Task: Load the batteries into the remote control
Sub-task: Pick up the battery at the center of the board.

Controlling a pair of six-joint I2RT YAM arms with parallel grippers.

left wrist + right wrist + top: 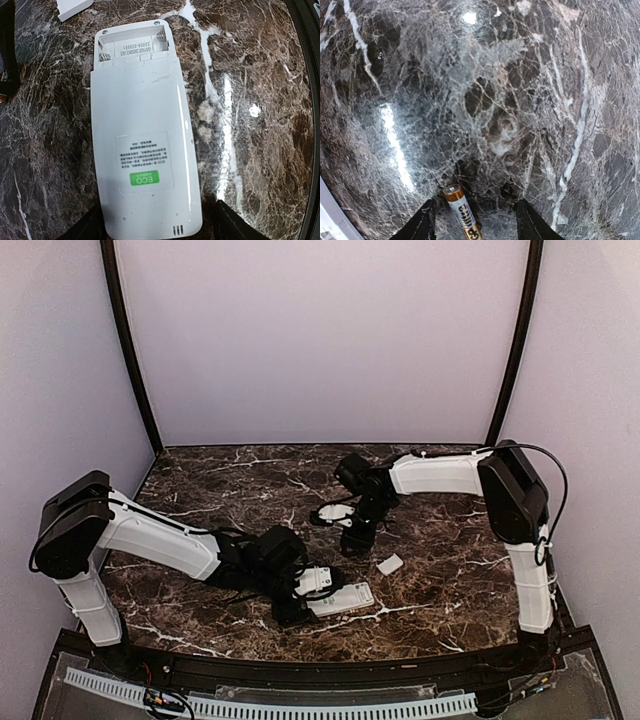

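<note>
The right tool (476, 220) is open, its fingers astride a battery (461, 212) and touching neither side of it. The left tool (156, 227) is also open and holds nothing, flanking the near end of the remote control (145, 135). The remote lies back-up on the tabletop (495, 100), its battery compartment (132, 47) uncovered and empty. The step in hand looks like the battery pickup. Next the right tool must close squarely on the battery, then line it up with the compartment's springs.

The word "ECO" is being shown, upside down, on a green sticker (144, 178) on the back of the remote control (142, 115). "GP" is being displayed on the battery (461, 214); smaller print is being left unreadable.
</note>
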